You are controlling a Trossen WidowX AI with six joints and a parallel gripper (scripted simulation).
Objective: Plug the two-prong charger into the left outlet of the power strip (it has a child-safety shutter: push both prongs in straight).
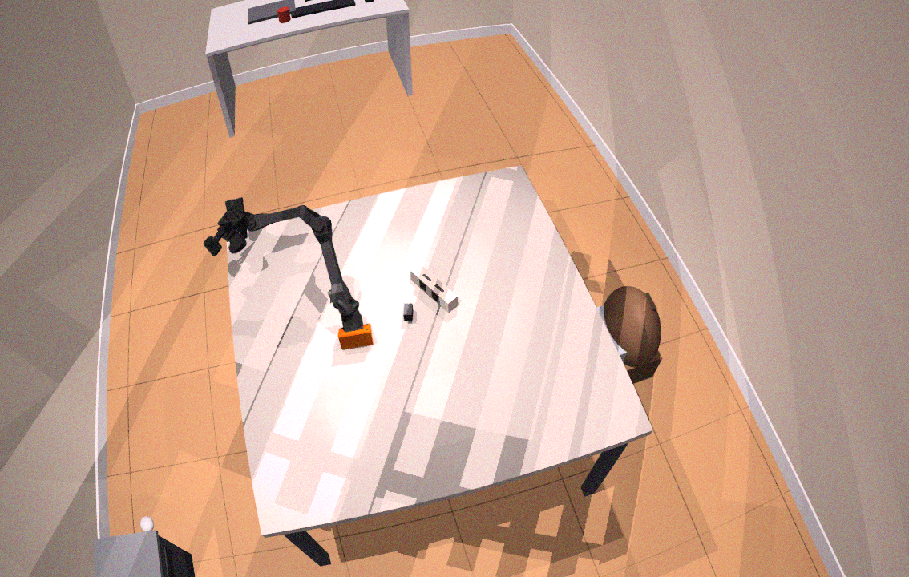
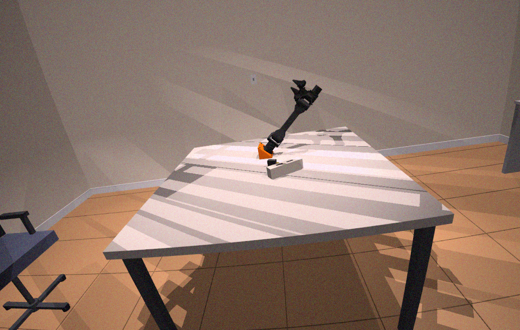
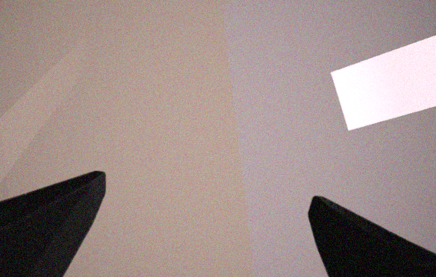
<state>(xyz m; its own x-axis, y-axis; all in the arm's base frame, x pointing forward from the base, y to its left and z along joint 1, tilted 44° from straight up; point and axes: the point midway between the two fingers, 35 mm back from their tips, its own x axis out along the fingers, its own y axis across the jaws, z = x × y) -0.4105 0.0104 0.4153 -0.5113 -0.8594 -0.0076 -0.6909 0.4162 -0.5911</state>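
A white power strip [image 2: 284, 168] lies near the middle of the table [image 2: 229, 242], its long axis slanting toward the far-right edge, outlets facing up. The small black charger [image 1: 407, 312] stands just beside its end, apart from it; prong direction and any markings are too small to tell. Beyond the far corner, the gripper [image 2: 305, 87] hangs wide open, holding nothing.

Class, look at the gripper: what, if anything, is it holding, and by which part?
Nothing. The gripper is open and raised away from the table, while the charger sits on the table beside the power strip.
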